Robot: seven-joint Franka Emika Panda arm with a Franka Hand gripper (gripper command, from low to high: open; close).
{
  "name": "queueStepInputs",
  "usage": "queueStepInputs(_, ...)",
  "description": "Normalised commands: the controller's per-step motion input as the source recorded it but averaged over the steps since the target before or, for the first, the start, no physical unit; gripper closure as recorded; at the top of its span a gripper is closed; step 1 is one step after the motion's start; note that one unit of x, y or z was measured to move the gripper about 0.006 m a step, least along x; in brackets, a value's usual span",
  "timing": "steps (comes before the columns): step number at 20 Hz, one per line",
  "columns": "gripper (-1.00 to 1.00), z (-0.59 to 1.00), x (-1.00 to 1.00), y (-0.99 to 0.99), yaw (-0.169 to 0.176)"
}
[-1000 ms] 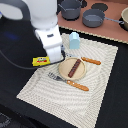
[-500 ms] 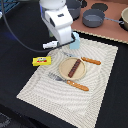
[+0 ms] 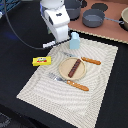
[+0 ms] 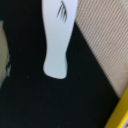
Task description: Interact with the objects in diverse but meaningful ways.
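The pale-blue faceted block (image 3: 74, 41) stands upright at the far edge of the beige placemat (image 3: 102, 75). My gripper (image 3: 62, 41) hangs just to the exterior view's left of it, over the black table; touching or apart is unclear. A flat yellow packet (image 3: 41, 61) lies off the mat's left edge. On the tan plate (image 3: 64, 66) rests the dark-brown stick (image 3: 74, 67). The wrist view shows the small white oblong piece on black table, with mat beside it and a yellow corner (image 4: 120, 117). The small white oblong piece lies by the mat's far-left corner.
An orange-handled knife (image 3: 91, 60) lies beside the plate and an orange-handled fork (image 3: 76, 84) in front of it. Grey pots (image 3: 93, 19) stand on a brown surface behind the mat. A black cable (image 3: 22, 37) loops from the arm.
The arm has swung away from above the yellow packet, back and toward the exterior view's right, ending beside the blue block. The objects have not moved.
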Motion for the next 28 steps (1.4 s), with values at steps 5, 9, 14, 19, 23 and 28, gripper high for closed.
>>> queueStepInputs(5,-1.0,-0.42,-0.23,0.26,-0.059)
queueStepInputs(9,-1.0,-0.33,0.0,0.41,-0.014)
queueStepInputs(14,-1.0,-0.37,0.0,0.45,0.0)
queueStepInputs(19,1.0,-0.34,0.0,0.4,0.0)
queueStepInputs(23,1.0,-0.29,0.0,0.35,0.0)
queueStepInputs(28,1.0,-0.26,0.0,0.32,0.0)
